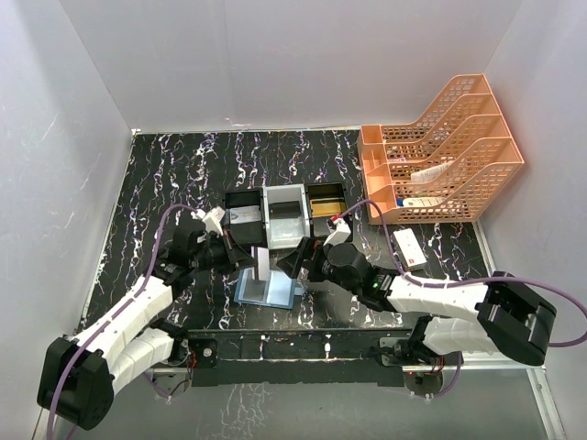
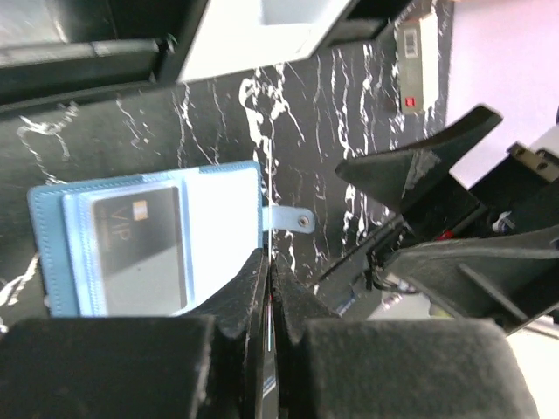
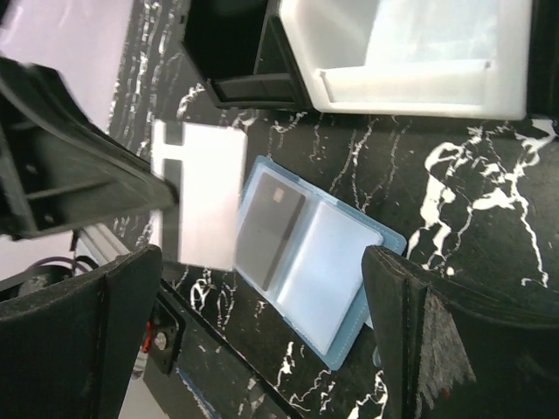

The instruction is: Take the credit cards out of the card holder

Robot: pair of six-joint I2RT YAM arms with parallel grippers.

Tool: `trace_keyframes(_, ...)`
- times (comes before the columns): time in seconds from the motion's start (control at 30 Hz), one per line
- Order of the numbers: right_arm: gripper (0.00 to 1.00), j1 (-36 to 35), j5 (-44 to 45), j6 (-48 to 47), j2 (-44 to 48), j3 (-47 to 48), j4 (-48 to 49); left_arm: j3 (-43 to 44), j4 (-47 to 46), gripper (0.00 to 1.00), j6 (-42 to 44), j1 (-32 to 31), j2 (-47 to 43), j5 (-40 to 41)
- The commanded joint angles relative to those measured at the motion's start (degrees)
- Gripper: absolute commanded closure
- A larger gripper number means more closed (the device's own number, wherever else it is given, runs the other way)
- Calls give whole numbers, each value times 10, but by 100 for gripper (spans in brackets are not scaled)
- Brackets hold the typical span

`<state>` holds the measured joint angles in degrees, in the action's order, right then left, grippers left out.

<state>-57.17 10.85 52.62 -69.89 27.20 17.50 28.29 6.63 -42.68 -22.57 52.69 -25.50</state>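
Remote view of the bench: my left hand (image 2: 269, 272) is clenched on 1 silver-grey card (image 3: 205, 205), holding it upright over the left edge of the open blue card holder (image 3: 319, 266). The holder lies flat on the black marbled surface (image 1: 165, 183), on the near side of the 3-compartment tray (image 1: 284, 213). 1 dark card (image 3: 269, 229) sits in a clear pocket of the holder. My right hand (image 1: 303, 261) hangs released over the holder, fingers wide, grasping nothing.
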Motion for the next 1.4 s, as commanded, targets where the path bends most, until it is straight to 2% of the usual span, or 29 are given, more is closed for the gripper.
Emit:
trace_keyframes(0.0, 2, 17, -34, 3, 32, -19, 75, -56, -148, 100, -66, 6, 0, -121)
trace_keyframes(0.2, 3, 94, -200, 64, 31, -119, 275, -100, -275, 100, -110, 6, -1, -178)
trace_keyframes(0.33, 11, 119, -282, 89, -13, -131, 358, -111, -328, 100, -126, 7, 13, -208)
trace_keyframes(0.5, 20, 122, -337, 105, -73, -107, 413, -117, -379, 100, -144, 7, 27, -226)
trace_keyframes(0.7, 27, 121, -372, 142, -120, -122, 580, -121, -375, 100, -136, 7, 21, -234)
trace_keyframes(0.8, 34, 121, -377, 149, -139, -112, 572, -121, -376, 100, -134, 7, 22, -238)
trace_keyframes(0.87, 44, 122, -363, 161, -147, -115, 589, -121, -389, 100, -142, 7, 24, -245)
trace_keyframes(1.0, 47, 121, -304, 186, -145, -154, 647, -122, -409, 100, -151, 7, 34, -263)
trace_keyframes(1.13, 55, 121, -339, 177, -144, -130, 619, -126, -431, 100, -160, 7, 35, -265)
trace_keyframes(1.37, 69, 121, -361, 198, -176, -122, 659, -124, -483, 100, -186, 6, 49, -292)
